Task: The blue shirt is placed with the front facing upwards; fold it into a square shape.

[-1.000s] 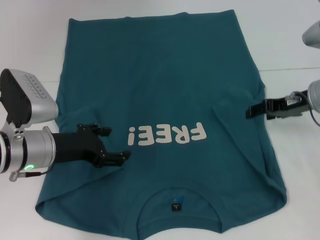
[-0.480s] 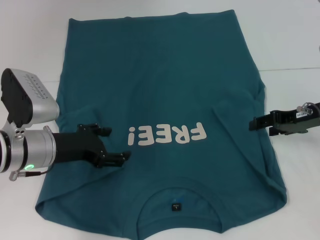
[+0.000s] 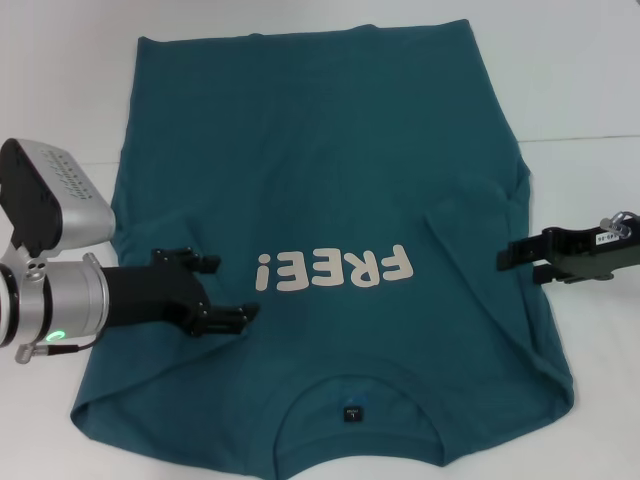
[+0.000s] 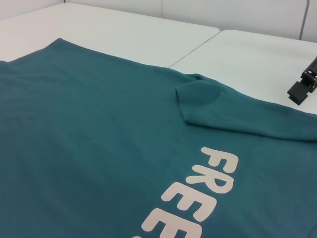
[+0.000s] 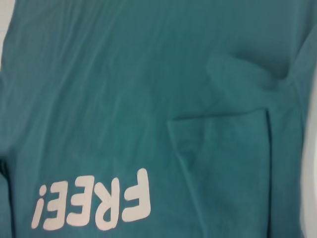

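The blue shirt (image 3: 330, 170) lies flat on the white table (image 3: 580, 80), front up, collar and dark neck label (image 3: 351, 413) nearest me. Its white FREE! lettering (image 3: 335, 270) reads upside down. Both sleeves are folded inward, and the right sleeve flap (image 3: 470, 225) lies on the body. My left gripper (image 3: 222, 290) is open low over the shirt's left chest, beside the exclamation mark. My right gripper (image 3: 505, 258) hovers at the shirt's right edge near that sleeve; it also shows small in the left wrist view (image 4: 302, 84). The right wrist view looks down on the shirt (image 5: 124, 99).
A seam between two table tops (image 3: 585, 138) runs out to the right of the shirt, also seen as a seam (image 4: 193, 47) from the left wrist. White table surface surrounds the shirt on the left, right and far sides.
My right gripper has moved toward me along the shirt's right edge and drawn slightly outward. The left arm and the shirt have stayed put.
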{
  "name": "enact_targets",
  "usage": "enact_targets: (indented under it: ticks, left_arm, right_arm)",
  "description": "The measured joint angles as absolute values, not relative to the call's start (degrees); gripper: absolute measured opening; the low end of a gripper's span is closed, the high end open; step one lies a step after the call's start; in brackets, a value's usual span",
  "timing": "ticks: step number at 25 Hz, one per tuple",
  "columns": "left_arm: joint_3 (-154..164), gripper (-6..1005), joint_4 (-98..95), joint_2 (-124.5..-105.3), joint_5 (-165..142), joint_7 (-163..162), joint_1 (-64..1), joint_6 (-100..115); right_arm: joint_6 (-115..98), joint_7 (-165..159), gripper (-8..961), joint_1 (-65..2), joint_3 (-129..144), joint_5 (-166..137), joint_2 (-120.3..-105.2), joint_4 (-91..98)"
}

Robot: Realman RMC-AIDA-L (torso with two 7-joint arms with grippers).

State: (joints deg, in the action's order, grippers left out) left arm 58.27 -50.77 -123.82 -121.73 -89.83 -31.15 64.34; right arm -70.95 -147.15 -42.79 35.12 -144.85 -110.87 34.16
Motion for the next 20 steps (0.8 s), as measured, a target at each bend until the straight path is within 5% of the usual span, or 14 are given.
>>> enact_targets:
  ticks: [20]
  left_arm:
    - [58.2,878,-50.8,-123.84,-121.5,-89.8,-31.0,64.3]
  right_arm:
    - [-71.3,-147.1,697,-41.6,35.0,-144.2,-112.01,33.9]
